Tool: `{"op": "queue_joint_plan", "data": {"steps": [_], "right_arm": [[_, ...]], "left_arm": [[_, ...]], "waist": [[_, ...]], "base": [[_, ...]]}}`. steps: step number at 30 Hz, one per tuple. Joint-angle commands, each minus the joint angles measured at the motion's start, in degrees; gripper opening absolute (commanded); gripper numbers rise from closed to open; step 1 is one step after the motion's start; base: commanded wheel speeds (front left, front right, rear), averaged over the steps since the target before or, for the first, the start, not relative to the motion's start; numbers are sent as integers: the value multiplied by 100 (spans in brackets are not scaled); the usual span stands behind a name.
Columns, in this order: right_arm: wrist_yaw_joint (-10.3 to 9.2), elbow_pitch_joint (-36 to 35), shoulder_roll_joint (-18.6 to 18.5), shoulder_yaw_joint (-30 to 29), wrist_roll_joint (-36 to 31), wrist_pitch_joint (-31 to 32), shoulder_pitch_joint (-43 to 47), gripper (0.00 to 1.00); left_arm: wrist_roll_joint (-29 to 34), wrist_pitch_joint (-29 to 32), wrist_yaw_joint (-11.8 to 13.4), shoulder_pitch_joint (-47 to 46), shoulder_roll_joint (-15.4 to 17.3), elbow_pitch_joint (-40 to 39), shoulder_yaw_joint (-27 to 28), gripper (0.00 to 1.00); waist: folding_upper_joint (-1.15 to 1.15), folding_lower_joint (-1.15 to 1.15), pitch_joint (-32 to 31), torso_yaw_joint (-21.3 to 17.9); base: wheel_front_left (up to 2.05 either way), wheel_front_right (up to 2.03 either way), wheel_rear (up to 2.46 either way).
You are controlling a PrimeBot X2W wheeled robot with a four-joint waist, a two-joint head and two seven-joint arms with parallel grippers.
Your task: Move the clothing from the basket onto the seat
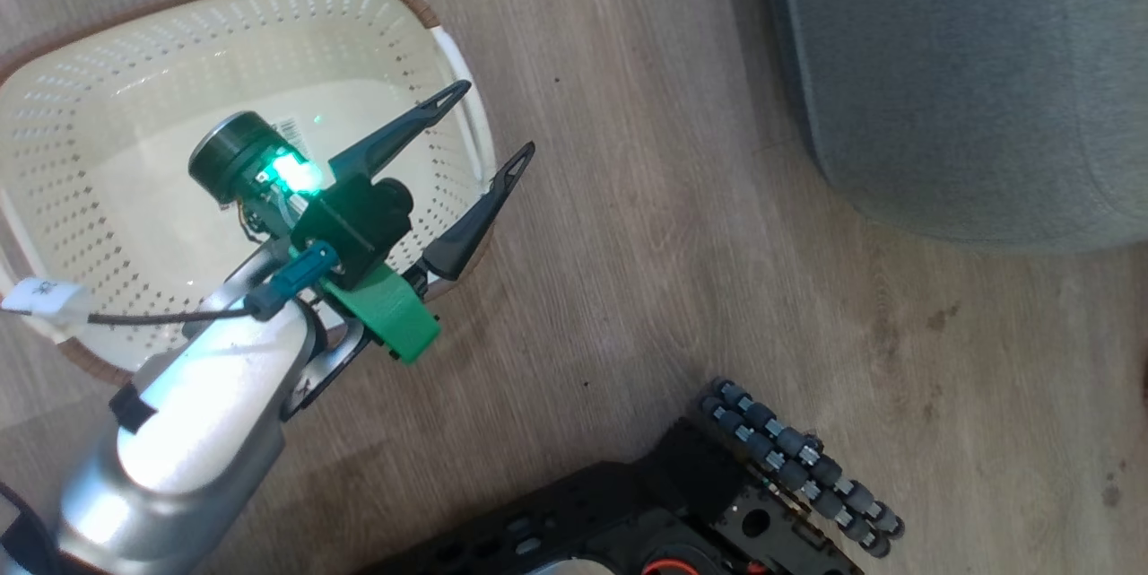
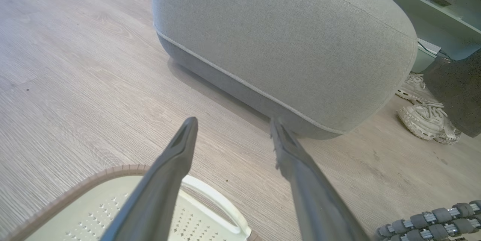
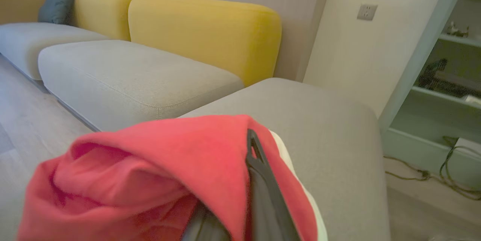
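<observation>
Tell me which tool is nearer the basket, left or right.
Left. The left tool hangs open over the basket near its handle; the right tool, shut on red clothing, is off by the sofa seat.

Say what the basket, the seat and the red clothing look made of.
Basket: cream plastic, likely moulded, slightly glossy; punched holes, brown woven-look rim.
Seat: matte grey woven upholstery; visible weave, stitched seam.
Clothing: soft red fabric, possibly fleece; it drapes in rounded folds.
</observation>
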Motion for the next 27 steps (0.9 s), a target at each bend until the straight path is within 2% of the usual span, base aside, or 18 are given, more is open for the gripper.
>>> {"op": "queue_joint_plan", "data": {"steps": [1, 5, 6, 7, 8, 15, 20, 27], "right_arm": [[-2, -63, -111, -297, 165, 68, -31, 0], [-2, 116, 95, -534, 308, -49, 27, 0], [-2, 130, 138, -532, 306, -119, 73, 17], [-2, 133, 180, -512, 300, -193, 130, 80], [-2, 135, 218, -452, 287, -251, 198, 100], [-2, 139, 280, 269, 231, -429, 789, 100], [-2, 409, 32, 858, 283, -560, 1023, 100], [-2, 831, -362, 1897, 772, -828, 1550, 100]], "left_arm": [[15, -67, 25, -46, 91, -186, 134, 100], [7, -86, 20, -30, 86, -154, 105, 100], [-10, -92, 27, -22, 67, -136, 109, 100], [-31, -100, 29, -11, 44, -116, 114, 100], [-45, -107, 30, -2, 24, -93, 115, 100], [-139, -148, 34, 72, -170, 66, 155, 100], [-181, -160, -9, 102, -456, 197, 137, 100], [-182, -162, -61, 303, -812, 326, 420, 100]], "waist": [[0, 0, 58, 69], [0, 0, 53, 125], [0, 0, 36, 141], [0, 0, 6, 156], [0, 0, -25, 169], [0, 0, -348, 228], [0, 0, -729, 356], [0, 0, -1384, 591]], "base": [[0, 0, 0], [0, 0, 0], [0, 0, 0], [0, 0, 0], [0, 0, 0], [0, 0, 0], [0, 0, 0], [0, 0, 0]]}}
